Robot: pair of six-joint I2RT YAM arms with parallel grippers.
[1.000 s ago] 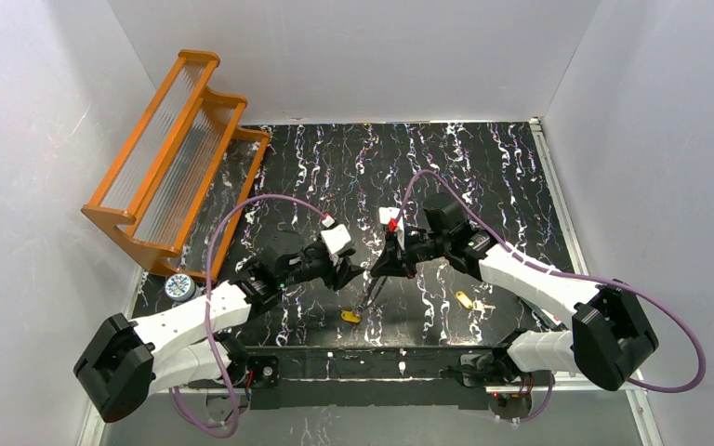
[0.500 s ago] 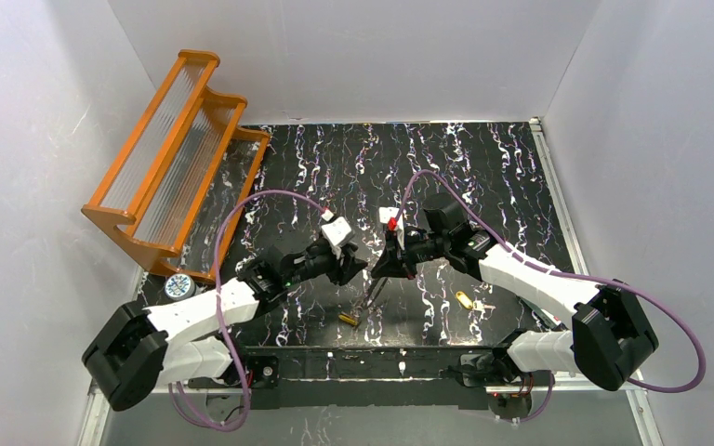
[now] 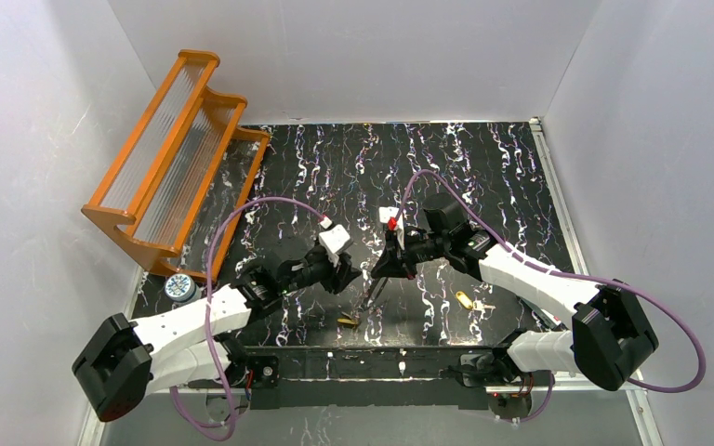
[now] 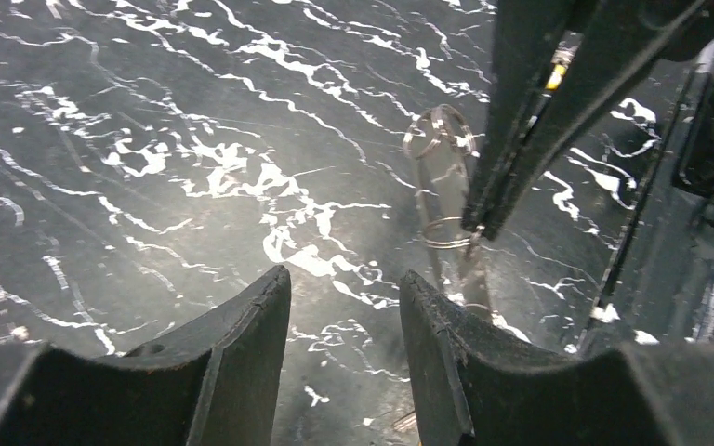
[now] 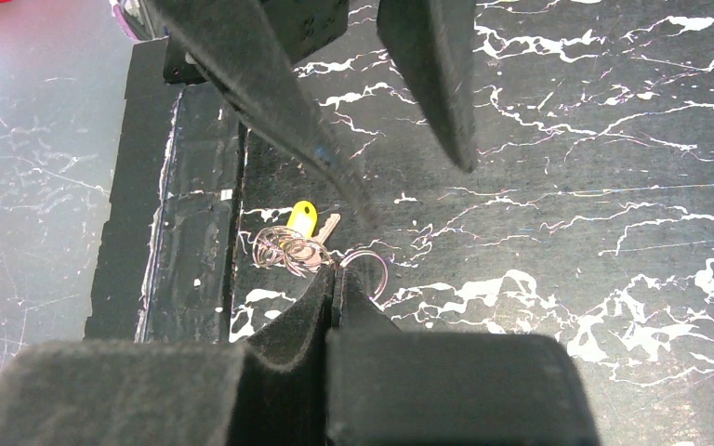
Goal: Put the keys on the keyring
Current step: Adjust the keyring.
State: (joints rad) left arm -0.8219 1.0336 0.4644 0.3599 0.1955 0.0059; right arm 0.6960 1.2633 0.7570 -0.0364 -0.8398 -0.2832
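Right claw [image 5: 335,283] clamped shut on the thin whitish-grey oval keyring [image 4: 442,186]; left claw [image 4: 344,279] set roughly half open, with nothing between its jaws.

Above the black, white-veined table [image 3: 483,177], the keyring is pinched at its upper end and let down toward the surface between the two claws. One tiny key [image 5: 303,218], yellow-headed and silver-bladed, is seen against the lower coils; whether it is threaded on cannot be told. A second key [image 3: 465,300] of the same kind is seen on the table, well apart to the right. If the ring were nudged sideways by the left claw, it could be twisted out of the narrow pinch and dropped, or the near key knocked away.
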